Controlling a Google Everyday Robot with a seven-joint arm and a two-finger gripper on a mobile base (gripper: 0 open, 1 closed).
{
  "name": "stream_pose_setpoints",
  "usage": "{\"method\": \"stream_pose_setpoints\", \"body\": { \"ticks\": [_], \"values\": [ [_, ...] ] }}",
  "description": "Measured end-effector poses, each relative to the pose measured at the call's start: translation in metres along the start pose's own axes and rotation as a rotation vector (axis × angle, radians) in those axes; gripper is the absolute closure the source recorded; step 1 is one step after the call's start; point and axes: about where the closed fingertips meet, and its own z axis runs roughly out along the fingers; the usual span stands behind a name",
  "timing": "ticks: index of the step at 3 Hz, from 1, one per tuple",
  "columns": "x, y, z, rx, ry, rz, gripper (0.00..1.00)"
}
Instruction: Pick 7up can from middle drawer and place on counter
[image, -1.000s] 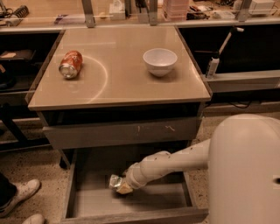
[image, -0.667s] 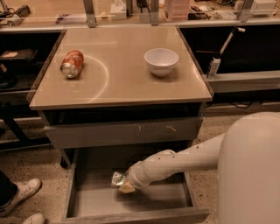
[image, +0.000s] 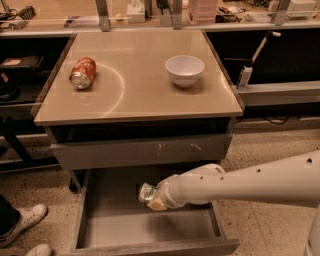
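The 7up can (image: 146, 192), green and silver, is in the tip of my gripper (image: 154, 198) over the floor of the open middle drawer (image: 115, 225). The gripper is shut on the can, and a yellowish finger (image: 157, 204) shows under it. My white arm (image: 240, 180) reaches in from the right, below the closed drawer front above. The tan counter (image: 140, 95) is the tabletop over the drawers. The far side of the can is hidden by the gripper.
An orange-red soda can (image: 82, 73) lies on its side at the counter's left. A white bowl (image: 184, 70) stands at its right. A grey drawer front with white scuffs (image: 140, 150) sits above the open drawer. A person's shoes (image: 20, 222) are at the lower left.
The gripper and the 7up can have moved up and a little to the right inside the drawer. The arm now shows more stretched out from the right.
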Motion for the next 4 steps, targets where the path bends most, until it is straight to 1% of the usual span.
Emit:
{"method": "stream_pose_setpoints", "body": {
  "ticks": [1,2,3,4],
  "values": [
    [0.0,0.0,0.0,0.0,0.0,-0.001,1.0],
    [-0.02,0.009,-0.021,-0.008,0.01,-0.028,1.0],
    [-0.05,0.015,-0.046,-0.01,0.014,-0.072,1.0],
    [-0.088,0.016,-0.071,-0.014,-0.003,-0.132,1.0]
  ]
}}
